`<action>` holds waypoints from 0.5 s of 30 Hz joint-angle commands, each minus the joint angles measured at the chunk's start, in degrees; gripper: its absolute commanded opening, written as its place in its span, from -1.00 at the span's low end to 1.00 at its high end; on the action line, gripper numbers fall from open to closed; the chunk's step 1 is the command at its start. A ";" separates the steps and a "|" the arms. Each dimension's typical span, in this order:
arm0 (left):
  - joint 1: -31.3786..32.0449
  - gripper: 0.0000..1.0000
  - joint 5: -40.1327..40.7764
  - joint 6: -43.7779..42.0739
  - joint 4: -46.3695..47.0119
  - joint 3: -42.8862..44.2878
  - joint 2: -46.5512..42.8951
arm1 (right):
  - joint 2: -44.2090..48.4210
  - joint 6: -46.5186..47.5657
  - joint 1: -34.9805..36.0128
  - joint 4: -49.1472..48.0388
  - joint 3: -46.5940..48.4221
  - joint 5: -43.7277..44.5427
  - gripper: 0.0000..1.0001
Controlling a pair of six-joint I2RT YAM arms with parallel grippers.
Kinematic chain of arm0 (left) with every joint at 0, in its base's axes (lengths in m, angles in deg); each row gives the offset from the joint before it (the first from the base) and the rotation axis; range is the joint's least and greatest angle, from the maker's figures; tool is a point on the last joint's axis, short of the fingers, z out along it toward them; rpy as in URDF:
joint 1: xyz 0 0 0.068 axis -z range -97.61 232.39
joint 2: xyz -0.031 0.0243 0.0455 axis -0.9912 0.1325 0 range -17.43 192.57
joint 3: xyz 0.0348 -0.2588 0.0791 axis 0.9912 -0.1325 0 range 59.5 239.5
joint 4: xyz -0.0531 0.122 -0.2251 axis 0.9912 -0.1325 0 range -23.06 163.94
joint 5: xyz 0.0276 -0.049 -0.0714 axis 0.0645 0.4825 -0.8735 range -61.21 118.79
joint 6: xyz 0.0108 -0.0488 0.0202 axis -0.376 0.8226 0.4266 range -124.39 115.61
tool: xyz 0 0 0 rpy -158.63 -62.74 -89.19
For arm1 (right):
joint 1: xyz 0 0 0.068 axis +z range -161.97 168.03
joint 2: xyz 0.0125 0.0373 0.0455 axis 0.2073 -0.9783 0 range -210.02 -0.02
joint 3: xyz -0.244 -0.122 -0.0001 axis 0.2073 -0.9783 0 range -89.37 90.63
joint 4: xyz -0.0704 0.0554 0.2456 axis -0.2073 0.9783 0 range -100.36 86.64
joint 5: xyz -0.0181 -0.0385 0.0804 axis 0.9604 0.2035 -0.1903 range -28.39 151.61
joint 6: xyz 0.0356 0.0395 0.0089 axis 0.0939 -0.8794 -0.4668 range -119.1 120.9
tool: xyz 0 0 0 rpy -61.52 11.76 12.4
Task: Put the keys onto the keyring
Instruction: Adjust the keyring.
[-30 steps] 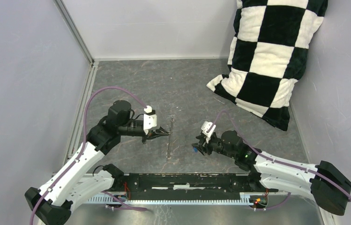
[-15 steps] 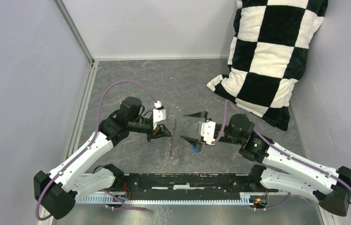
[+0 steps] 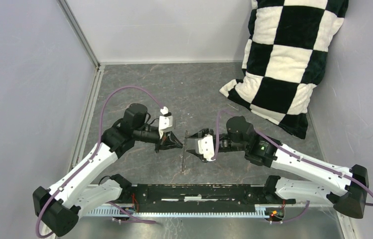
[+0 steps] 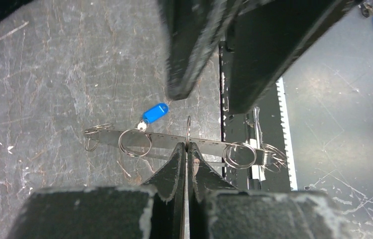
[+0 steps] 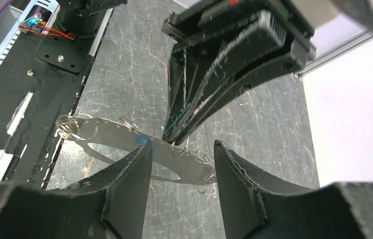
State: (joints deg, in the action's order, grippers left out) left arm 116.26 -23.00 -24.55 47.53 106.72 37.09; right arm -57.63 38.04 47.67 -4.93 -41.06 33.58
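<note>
Right gripper (image 3: 189,144) sits closer to keyring (image 3: 183,162) than before, jaws apart; left gripper (image 3: 180,144) clamped on keyring. Key (image 4: 155,112) tiny, light, slippery: you should pinch blue head.

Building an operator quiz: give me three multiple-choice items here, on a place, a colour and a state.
1. The checkered pillow lies: A) far right corner B) near left edge C) between the arms.
2. The key head beside the metal strip is: A) red B) blue C) green.
3. The left gripper is: A) wide open B) shut on the pillow C) shut on a small ring.
Answers: 1A, seen far right in the top view; 2B, bright blue in the left wrist view; 3C, it pinches the upright ring.
</note>
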 commanded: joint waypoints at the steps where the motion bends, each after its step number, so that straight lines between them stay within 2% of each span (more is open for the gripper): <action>1: 0.18 -0.96 -4.20 -1.69 2.69 0.42 -3.49 | -2.46 -3.90 0.13 -1.34 3.36 1.91 0.11; 7: 0.16 -0.96 -4.38 -4.41 1.25 0.67 -4.40 | -5.32 -9.00 0.14 -3.46 4.76 1.69 0.06; 9: 0.16 -0.95 -4.53 -4.92 0.97 0.76 -4.65 | -5.88 -10.33 0.16 -4.11 5.01 1.64 -0.04; 11: 0.19 -0.96 -4.55 -5.23 1.01 0.85 -5.11 | -6.75 -10.69 0.11 -3.30 5.82 1.15 -0.38; 13: 0.17 -0.96 -4.62 -5.57 0.95 0.73 -5.79 | -7.26 -10.73 0.11 -2.60 6.46 0.99 -0.87; 14: 0.15 -0.95 -4.63 -5.66 1.01 0.52 -6.00 | -7.28 -10.86 0.12 -2.60 6.50 0.86 -0.99; 15: 0.15 -0.96 -4.57 -5.80 0.97 0.27 -6.23 | -7.26 -11.10 0.15 -2.91 6.38 0.58 -0.99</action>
State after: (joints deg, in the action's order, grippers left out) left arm 116.10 -24.79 -27.59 46.74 106.72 32.74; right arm -64.40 28.53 47.67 -4.85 -37.82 34.49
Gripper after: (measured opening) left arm 0.040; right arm 0.045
